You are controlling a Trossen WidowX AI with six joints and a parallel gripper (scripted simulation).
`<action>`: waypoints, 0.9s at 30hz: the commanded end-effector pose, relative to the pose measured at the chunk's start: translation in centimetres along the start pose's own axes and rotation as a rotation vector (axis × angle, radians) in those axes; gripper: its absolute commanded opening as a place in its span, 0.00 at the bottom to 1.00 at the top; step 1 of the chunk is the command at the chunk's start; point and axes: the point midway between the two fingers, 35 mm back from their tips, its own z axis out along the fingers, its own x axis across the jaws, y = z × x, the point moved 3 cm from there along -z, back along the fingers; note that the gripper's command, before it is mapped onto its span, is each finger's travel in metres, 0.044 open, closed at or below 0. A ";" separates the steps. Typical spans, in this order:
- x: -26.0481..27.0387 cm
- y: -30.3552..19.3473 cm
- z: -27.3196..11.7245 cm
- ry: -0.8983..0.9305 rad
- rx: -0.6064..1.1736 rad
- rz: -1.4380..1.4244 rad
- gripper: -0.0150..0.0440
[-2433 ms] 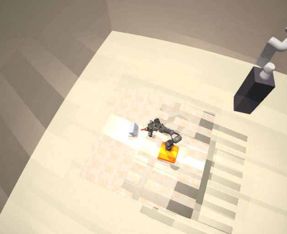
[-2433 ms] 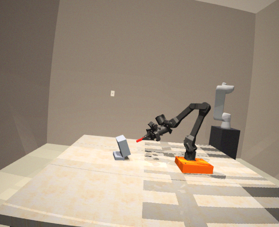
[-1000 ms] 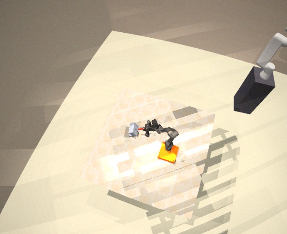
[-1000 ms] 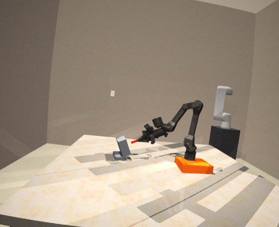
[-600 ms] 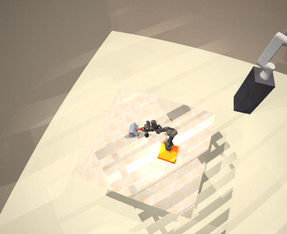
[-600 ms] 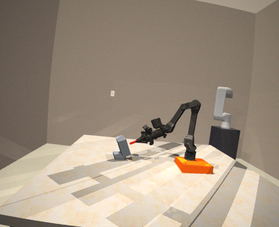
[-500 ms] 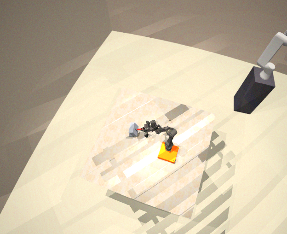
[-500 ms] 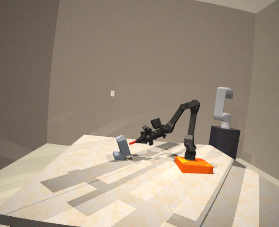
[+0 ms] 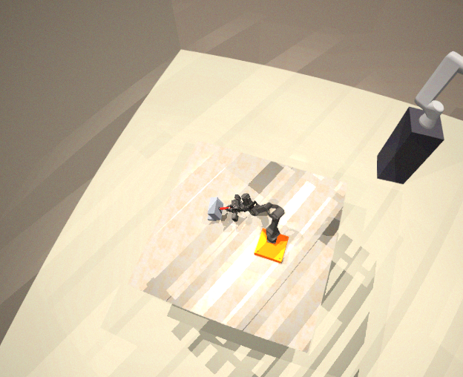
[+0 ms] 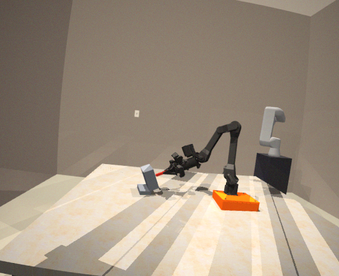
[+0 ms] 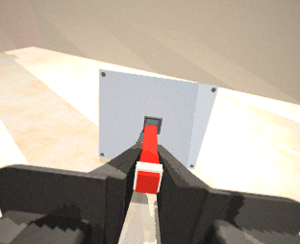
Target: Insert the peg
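Note:
My gripper (image 9: 229, 208) (image 10: 166, 171) (image 11: 149, 148) is shut on the red square-sided peg (image 9: 223, 208) (image 10: 159, 173) (image 11: 150, 139), which has a white band near its top end. The peg is tilted, its bottom end pointing forward and slightly down at the grey-blue sloped panel (image 9: 213, 207) (image 10: 150, 178) (image 11: 122, 103). In the wrist view the dark square hole (image 11: 153, 119) is near the middle of the face, and the peg's far end overlaps its lower part. The end is at or very close to the face; I cannot tell whether it has entered the hole.
The arm stands on an orange base (image 9: 269, 248) (image 10: 239, 205), well back from the panel. The panel has a low grey foot (image 10: 144, 189) behind it on the table (image 9: 159, 259) (image 10: 83, 225). A separate light grey arm (image 9: 438, 82) (image 10: 266, 126) stands on a dark block (image 9: 406, 150) (image 10: 272, 171) far off.

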 end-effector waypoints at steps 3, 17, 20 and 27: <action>0.1 -0.1 0.0 0.002 0.002 0.001 0.25; -0.2 0.3 -0.1 0.002 0.002 0.000 0.25; -0.2 0.4 -0.1 0.002 0.001 0.000 0.25; -0.3 0.6 0.0 0.002 0.001 0.000 0.25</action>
